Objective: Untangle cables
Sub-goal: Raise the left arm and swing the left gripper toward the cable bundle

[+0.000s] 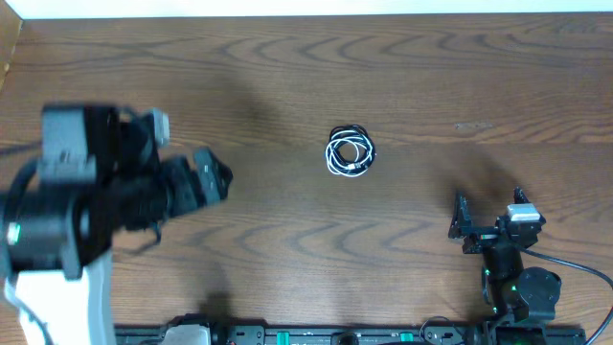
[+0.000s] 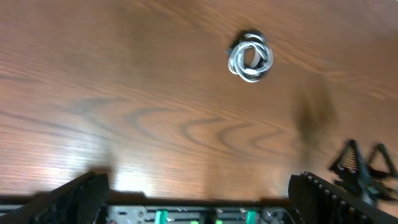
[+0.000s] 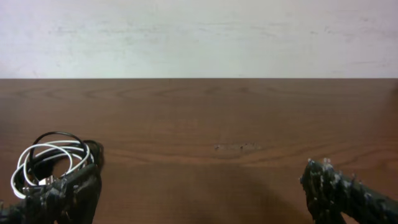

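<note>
Looming large beneath the overhead camera, left gripper (image 1: 213,177) hangs with jaws spread wide, empty; right gripper (image 1: 488,216) hovers lower over the table's right side, likewise agape, as tangled cables (image 1: 350,151) lie coiled mid-table between them.

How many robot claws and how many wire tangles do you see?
Grippers: 2, the left gripper and the right gripper, both open.
Cable tangles: 1, the cables, white and black loops, too knotted to count singly.
Total: 3.
</note>
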`<state>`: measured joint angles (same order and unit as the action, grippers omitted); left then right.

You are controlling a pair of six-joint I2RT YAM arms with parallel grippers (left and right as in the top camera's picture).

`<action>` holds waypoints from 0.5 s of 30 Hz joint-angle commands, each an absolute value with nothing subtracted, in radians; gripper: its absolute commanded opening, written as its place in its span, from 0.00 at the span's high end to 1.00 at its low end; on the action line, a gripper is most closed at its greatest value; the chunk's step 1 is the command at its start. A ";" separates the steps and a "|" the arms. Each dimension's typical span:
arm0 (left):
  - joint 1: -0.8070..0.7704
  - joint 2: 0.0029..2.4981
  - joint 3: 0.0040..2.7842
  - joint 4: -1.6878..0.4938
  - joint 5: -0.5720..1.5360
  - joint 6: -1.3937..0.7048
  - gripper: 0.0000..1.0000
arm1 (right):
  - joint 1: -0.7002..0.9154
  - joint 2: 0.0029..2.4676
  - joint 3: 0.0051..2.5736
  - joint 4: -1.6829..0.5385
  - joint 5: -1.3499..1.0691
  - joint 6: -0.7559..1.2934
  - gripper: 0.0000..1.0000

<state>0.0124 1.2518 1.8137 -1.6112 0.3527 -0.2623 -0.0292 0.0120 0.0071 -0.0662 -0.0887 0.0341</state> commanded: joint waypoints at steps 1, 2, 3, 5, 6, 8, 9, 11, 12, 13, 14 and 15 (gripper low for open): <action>0.015 1.343 1.833 -1.682 0.260 -0.282 0.02 | -0.025 0.007 0.006 -0.071 -0.081 0.036 0.01; 0.016 1.367 1.832 -1.682 0.260 -0.282 0.02 | -0.025 0.007 0.006 -0.071 -0.081 0.036 0.01; 0.016 1.386 1.832 -1.683 0.260 -0.282 0.02 | -0.025 0.007 0.006 -0.070 -0.081 0.036 0.01; 0.016 1.427 1.832 -1.685 0.260 -0.282 0.02 | -0.025 0.008 0.006 -0.071 -0.081 0.036 0.01; 0.015 1.447 1.830 -1.689 0.260 -0.282 0.02 | -0.025 0.009 0.006 -0.071 -0.081 0.036 0.01; 0.015 1.476 1.816 -1.689 0.261 -0.282 0.02 | -0.025 0.009 0.006 -0.070 -0.081 0.036 0.01; 0.015 1.491 1.805 -1.689 0.261 -0.282 0.02 | -0.025 0.009 0.006 -0.070 -0.081 0.036 0.01; 0.015 1.512 1.782 -1.689 0.260 -0.282 0.02 | -0.025 0.009 0.006 -0.070 -0.081 0.036 0.01; 0.015 1.521 1.771 -1.689 0.260 -0.282 0.02 | -0.025 0.009 0.006 -0.070 -0.081 0.036 0.01; 0.015 1.530 1.759 -1.686 0.260 -0.281 0.02 | -0.025 0.009 0.006 -0.070 -0.081 0.036 0.01; 0.015 1.534 1.748 -1.683 0.260 -0.281 0.02 | -0.025 0.009 0.006 -0.070 -0.081 0.036 0.01; 0.015 1.538 1.732 -1.674 0.260 -0.281 0.02 | -0.025 0.009 0.006 -0.070 -0.081 0.036 0.01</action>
